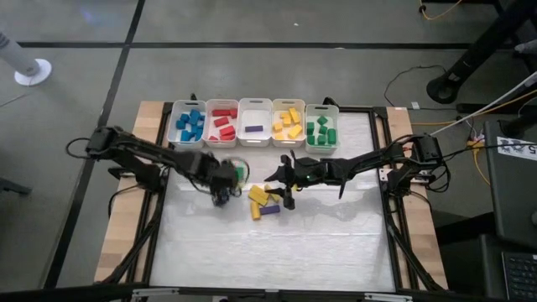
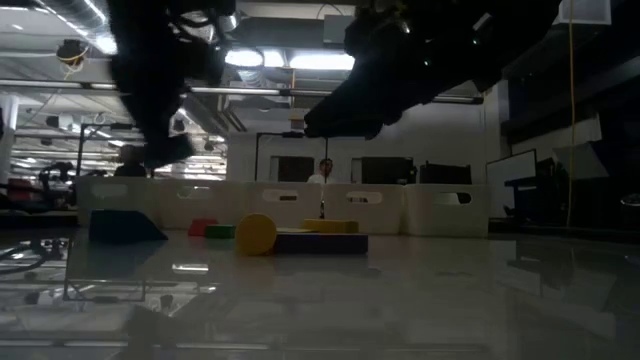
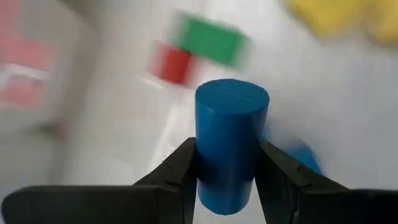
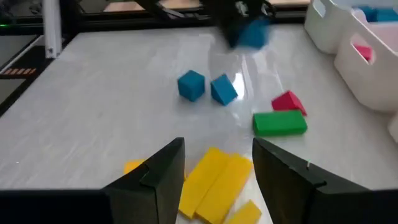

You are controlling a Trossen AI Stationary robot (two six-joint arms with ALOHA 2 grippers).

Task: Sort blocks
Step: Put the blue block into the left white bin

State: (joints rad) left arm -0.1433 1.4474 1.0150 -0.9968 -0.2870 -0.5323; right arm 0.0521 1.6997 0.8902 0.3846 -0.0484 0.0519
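My left gripper (image 1: pixel 222 191) is left of the table's middle, shut on a blue cylinder (image 3: pixel 231 143). My right gripper (image 1: pixel 284 188) stands open beside it, its fingers above two yellow bars (image 4: pixel 214 180) without touching them. Loose blocks lie flat on the table between and below the grippers. These are two blue cubes (image 4: pixel 191 84) (image 4: pixel 224 90), a red block (image 4: pixel 287 101), a green bar (image 4: pixel 280 122) and a purple bar (image 1: pixel 270 210). In the low view a yellow disc (image 2: pixel 256 234) stands in front of the purple bar (image 2: pixel 320 242). My left gripper pinches the blue cylinder between its two fingers (image 3: pixel 186 165), which lie on opposite sides of its round wall (image 3: pixel 205 149). One flat end (image 3: pixel 231 96) shows beyond the fingertips. The gripper comes from above, and in the right wrist view the cylinder (image 4: pixel 252 34) hangs clear of the table.
Five white bins (image 1: pixel 254 101) stand in a row along the table's far edge, holding blue, red, purple, yellow and green blocks, left to right. The near half of the table (image 1: pixel 277 252) holds no blocks. A person (image 2: pixel 325 172) shows in the room beyond.
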